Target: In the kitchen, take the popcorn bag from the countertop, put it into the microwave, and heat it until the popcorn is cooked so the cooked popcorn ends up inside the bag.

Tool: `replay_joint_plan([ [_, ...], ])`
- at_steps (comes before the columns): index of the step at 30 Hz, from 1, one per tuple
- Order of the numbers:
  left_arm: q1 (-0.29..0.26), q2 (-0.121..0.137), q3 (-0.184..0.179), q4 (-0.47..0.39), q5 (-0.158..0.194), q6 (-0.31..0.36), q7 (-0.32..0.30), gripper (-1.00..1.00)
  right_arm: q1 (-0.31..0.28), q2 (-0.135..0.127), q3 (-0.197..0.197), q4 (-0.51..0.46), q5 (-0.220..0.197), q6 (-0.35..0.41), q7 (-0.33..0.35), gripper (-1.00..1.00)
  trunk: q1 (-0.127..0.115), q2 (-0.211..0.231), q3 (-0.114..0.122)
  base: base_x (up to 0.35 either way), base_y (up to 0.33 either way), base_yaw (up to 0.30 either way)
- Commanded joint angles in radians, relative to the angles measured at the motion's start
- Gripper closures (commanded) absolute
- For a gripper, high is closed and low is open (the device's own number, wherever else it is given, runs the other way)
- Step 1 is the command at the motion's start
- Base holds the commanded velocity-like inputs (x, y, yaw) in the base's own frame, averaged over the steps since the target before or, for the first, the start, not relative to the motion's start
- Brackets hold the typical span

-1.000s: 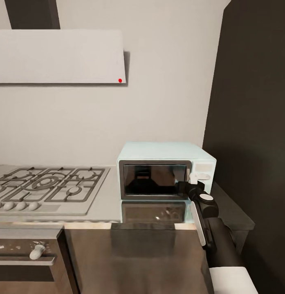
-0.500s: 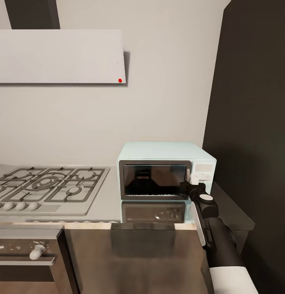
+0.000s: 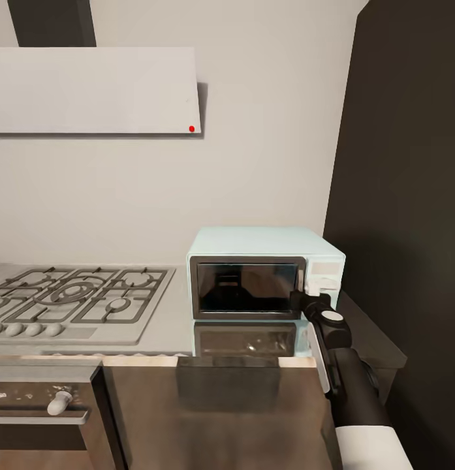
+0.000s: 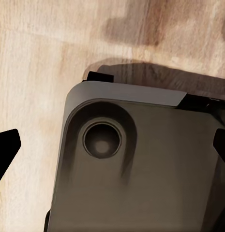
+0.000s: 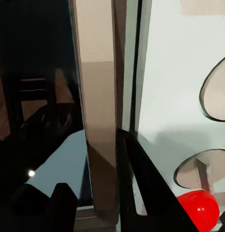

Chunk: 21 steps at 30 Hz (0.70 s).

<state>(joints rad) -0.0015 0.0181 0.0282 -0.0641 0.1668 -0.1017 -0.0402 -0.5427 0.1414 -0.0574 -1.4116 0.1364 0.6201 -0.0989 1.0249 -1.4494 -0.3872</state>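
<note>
Head view, left to right: steel gas hob [image 3: 77, 300] on the grey countertop [image 3: 172, 323], white hood [image 3: 96, 90] above, then the mint microwave [image 3: 265, 273] with its door shut, close beside a dark tall cabinet [image 3: 403, 196] that leaves little room on its far side. The right gripper [image 3: 300, 299] sits at the door's right edge beside the knob panel; the right wrist view shows its dark fingers [image 5: 141, 179] narrowly set either side of the tan vertical door handle [image 5: 100, 121], with a red indicator light [image 5: 198, 209] close by. The left wrist view shows the left gripper's fingertips [image 4: 6, 150] spread wide, empty, over a grey robot base part [image 4: 136, 164] and wood floor [image 4: 35, 58].
</note>
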Motion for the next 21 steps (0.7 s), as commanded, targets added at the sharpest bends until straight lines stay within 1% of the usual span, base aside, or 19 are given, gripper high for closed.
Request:
replay_joint_plan([
  [1,0.000,0.001,0.002,0.000,0.007,-0.001,-0.005,-1.00,0.000,0.000,-0.004,0.000,0.016,0.009,-0.001,1.00,0.000,-0.001,-0.001,0.000,0.000,0.000],
  [2,0.000,0.000,0.001,0.000,0.004,-0.001,-0.007,-1.00,0.000,-0.004,0.003,0.004,0.009,0.009,-0.003,1.00,0.000,-0.001,-0.001,0.000,0.000,0.000],
  [3,0.000,0.000,0.000,0.000,0.002,-0.001,-0.007,-1.00,0.000,-0.006,0.007,0.005,0.010,0.009,-0.003,1.00,0.000,-0.001,-0.001,0.000,0.000,0.000],
  [6,0.000,-0.001,0.000,0.000,0.001,-0.001,-0.007,-1.00,0.000,-0.008,0.008,0.007,0.012,0.009,-0.004,1.00,0.000,-0.001,-0.001,-0.035,0.000,0.000],
  [9,0.000,-0.001,0.000,-0.001,0.003,-0.001,-0.006,-1.00,0.000,-0.008,0.008,0.008,0.004,0.009,-0.004,1.00,0.000,-0.001,-0.001,-0.243,0.000,0.000],
  [13,0.000,-0.001,0.000,-0.002,0.006,-0.001,-0.006,-1.00,0.000,-0.008,0.008,0.008,-0.030,0.009,-0.004,1.00,0.000,-0.001,-0.001,-0.315,0.000,0.000],
  [17,0.000,-0.001,0.000,-0.002,0.007,-0.001,-0.006,-1.00,0.000,-0.008,0.008,0.008,-0.080,0.008,-0.004,1.00,0.000,-0.001,-0.001,-0.287,0.000,0.000],
  [18,0.000,-0.001,0.000,-0.002,0.007,-0.001,-0.006,-1.00,0.000,-0.008,0.008,0.008,0.032,0.008,-0.004,1.00,0.000,-0.001,-0.001,-0.251,0.000,0.000],
  [21,0.000,0.000,0.000,-0.002,0.007,-0.001,-0.006,-1.00,0.000,-0.008,0.008,0.008,0.033,0.007,-0.004,1.00,0.000,-0.001,-0.001,-0.231,0.000,0.000],
])
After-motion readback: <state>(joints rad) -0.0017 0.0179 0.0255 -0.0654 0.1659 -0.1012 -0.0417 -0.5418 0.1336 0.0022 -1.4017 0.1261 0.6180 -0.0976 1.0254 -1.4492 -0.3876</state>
